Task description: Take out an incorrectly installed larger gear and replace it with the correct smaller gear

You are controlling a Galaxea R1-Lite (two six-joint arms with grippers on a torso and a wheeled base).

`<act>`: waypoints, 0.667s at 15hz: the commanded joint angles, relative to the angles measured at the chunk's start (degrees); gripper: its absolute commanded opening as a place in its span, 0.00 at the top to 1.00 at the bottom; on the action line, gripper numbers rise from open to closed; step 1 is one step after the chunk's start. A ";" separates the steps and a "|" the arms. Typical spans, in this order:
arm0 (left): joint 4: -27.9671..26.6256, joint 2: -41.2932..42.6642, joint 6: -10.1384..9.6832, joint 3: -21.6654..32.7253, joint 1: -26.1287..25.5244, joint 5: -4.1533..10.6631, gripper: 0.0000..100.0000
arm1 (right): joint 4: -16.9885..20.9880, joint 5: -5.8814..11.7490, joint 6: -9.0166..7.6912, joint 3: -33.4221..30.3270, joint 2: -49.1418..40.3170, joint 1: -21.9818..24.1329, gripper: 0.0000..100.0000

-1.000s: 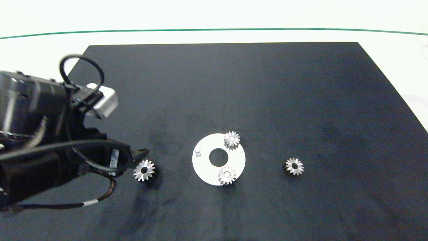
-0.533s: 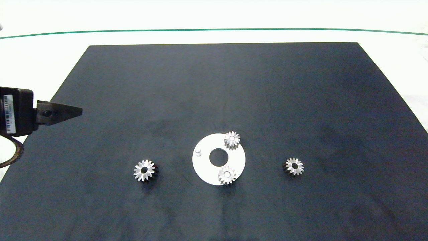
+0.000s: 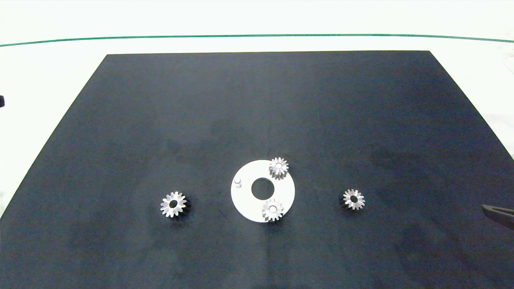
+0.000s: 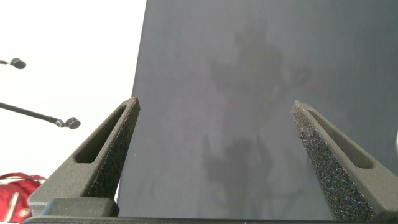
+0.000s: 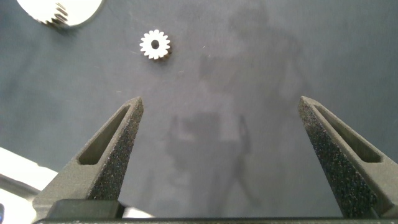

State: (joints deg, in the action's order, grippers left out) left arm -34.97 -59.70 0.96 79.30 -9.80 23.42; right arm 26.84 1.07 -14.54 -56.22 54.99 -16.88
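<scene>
Gears first: the larger gear [image 3: 173,204], a silver metal spur gear with pointed teeth and a round centre bore, lies flat on the black mat [image 3: 257,100], apart from the white disc [image 3: 245,196] and on the side away from the right gripper [image 3: 498,212]. The smaller gear [image 3: 353,199], same toothed shape but slightly narrower, lies loose on the disc's other side, nearest the right gripper; the right wrist view shows it [image 5: 155,45] ahead of the wide-open fingers [image 5: 112,146], whose inner faces are rough dark foam. Two more small silver gears [image 3: 278,166] [image 3: 272,209] sit on pegs of the flat round disc, which has a central hole and one bare peg [image 3: 238,182]. The left gripper [image 4: 214,155], fingers spread wide with nothing between them, hangs over the mat's edge beside the white table [image 3: 40,72].
</scene>
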 commanded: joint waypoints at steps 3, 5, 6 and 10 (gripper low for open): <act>-0.88 0.72 -1.23 1.38 -2.06 0.05 0.00 | 1.98 6.40 -3.39 -8.82 15.58 -12.56 0.00; -2.20 0.55 -3.78 1.47 -8.22 0.05 0.00 | 3.83 6.49 -3.12 -11.36 18.75 -16.34 0.00; -3.70 0.72 -4.04 1.56 -10.33 0.14 0.00 | 4.09 6.66 -3.12 -11.63 19.63 -17.31 0.00; -4.49 1.25 -4.22 1.65 -11.12 0.14 0.00 | 5.41 6.57 -2.95 -10.22 22.70 -18.10 0.00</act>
State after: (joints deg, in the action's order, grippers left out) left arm -39.27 -58.45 -3.17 81.01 -20.64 23.39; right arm 32.07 7.66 -17.42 -66.89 75.39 -34.72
